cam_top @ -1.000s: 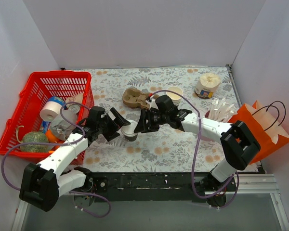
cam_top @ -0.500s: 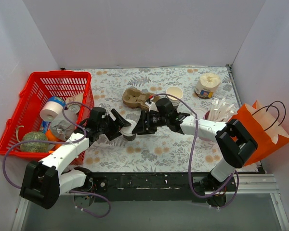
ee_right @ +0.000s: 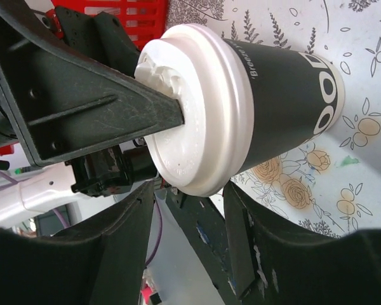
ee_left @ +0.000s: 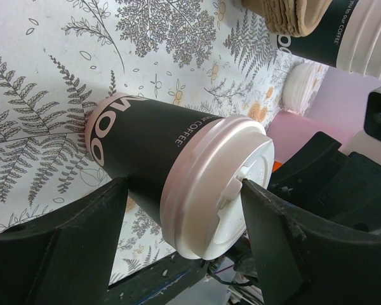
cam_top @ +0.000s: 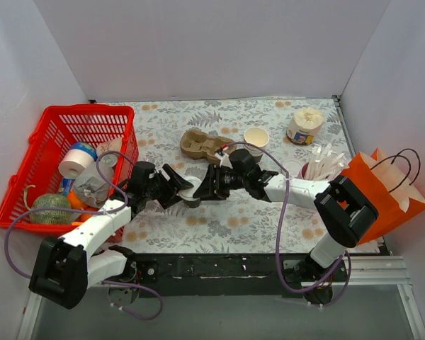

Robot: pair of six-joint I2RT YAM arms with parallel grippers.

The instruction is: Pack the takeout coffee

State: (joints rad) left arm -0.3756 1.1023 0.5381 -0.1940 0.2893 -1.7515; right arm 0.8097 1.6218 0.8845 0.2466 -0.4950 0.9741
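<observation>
The takeout coffee (cam_top: 192,188) is a dark paper cup with a round white lid, standing on the floral cloth mid-table. My left gripper (cam_top: 180,188) is open, its fingers to either side of the cup (ee_left: 146,152). One fingertip (ee_left: 249,189) touches the lid top and the other finger (ee_left: 108,210) lies against the dark wall. My right gripper (cam_top: 207,190) is open just right of the cup. In its wrist view the lid (ee_right: 203,108) sits past its spread fingers (ee_right: 241,222), which do not hold it.
An orange paper bag (cam_top: 382,188) lies open at the right edge. A red basket (cam_top: 120,117) of items stands at the left. A brown cup carrier (cam_top: 198,144), a lidless cream cup (cam_top: 256,137), a cup stack (cam_top: 304,125) and a pink cup of white sticks (cam_top: 319,166) stand behind.
Both grippers have closed in on the cup from either side. The right arm has moved only slightly left, and the cup now sits between the left fingers.
</observation>
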